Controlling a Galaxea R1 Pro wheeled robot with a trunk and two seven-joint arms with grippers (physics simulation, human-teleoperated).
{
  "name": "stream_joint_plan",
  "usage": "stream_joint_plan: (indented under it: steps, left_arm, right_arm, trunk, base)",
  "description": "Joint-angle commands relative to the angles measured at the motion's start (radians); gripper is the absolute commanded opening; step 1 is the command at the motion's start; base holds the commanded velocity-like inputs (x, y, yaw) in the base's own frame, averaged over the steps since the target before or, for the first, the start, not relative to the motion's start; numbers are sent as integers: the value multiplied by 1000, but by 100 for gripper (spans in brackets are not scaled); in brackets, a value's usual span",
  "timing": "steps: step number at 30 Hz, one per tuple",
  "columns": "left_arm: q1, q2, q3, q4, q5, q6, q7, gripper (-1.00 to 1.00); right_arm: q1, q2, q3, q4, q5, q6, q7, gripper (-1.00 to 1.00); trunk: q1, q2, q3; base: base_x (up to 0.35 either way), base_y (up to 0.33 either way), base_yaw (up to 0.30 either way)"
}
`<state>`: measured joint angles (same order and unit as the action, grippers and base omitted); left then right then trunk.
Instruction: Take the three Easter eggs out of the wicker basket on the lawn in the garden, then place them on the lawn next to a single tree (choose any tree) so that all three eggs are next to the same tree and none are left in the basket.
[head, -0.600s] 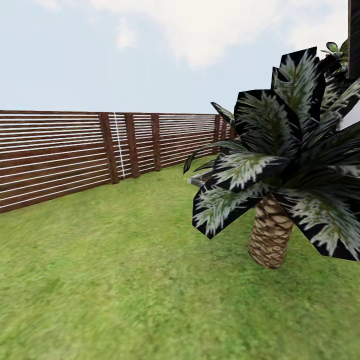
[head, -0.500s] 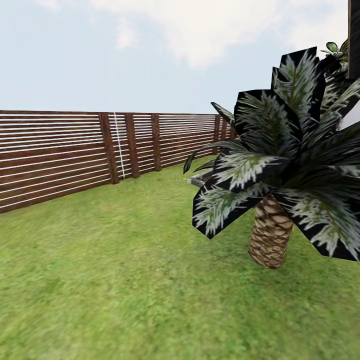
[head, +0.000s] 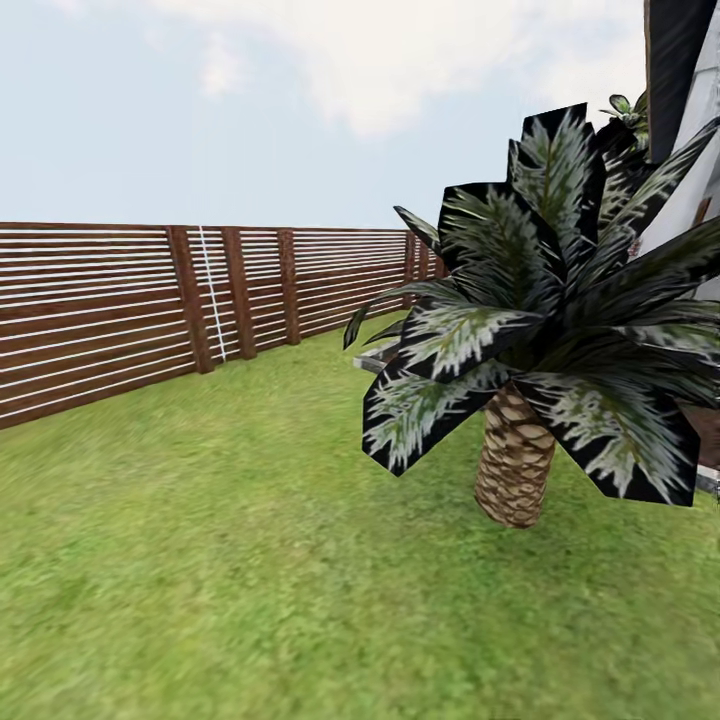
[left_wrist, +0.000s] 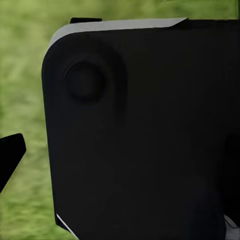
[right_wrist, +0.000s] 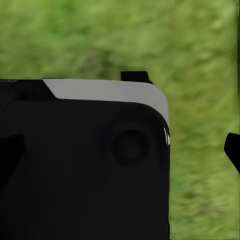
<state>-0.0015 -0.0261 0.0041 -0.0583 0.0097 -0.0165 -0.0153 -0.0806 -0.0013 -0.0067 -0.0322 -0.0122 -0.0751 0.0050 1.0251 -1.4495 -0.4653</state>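
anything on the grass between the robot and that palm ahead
Nothing visible: the lawn runs bare up to the palm. The fence stands well off to the left. That palm can be the tree the task needs.

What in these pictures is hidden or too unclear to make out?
- Head view: the palm is cut off by the right edge, and its fronds cover the fence corner behind.
- Head view: the dark structure at top right is cropped, so what it is cannot be told.
- Left wrist view: a black body blocks the lawn.
- Right wrist view: grass is blurred, and whether the fingers are open cannot be told.
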Motion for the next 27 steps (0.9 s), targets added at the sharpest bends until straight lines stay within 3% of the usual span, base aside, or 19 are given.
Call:
stream_joint_plan:
  steps: [1, 8, 27]
  left_arm:
    - [0, 0, 0, 0, 1, -2, -2, 100]
    - [0, 0, 0, -1, 2, -3, -2, 100]
    - [0, 0, 0, -2, 3, -5, -2, 100]
  right_arm:
    - [-1, -2, 0, 1, 0, -9, 2, 100]
    - [-1, 1, 5, 0, 7, -51, 21, 100]
    - [-1, -3, 2, 0, 4, -51, 23, 100]
  trunk:
    - [0, -1, -1]
    - [0, -1, -1]
    - [0, -1, -1]
  base:
    - [0, 0, -77]
    - [0, 0, -56]
    - [0, 0, -269]
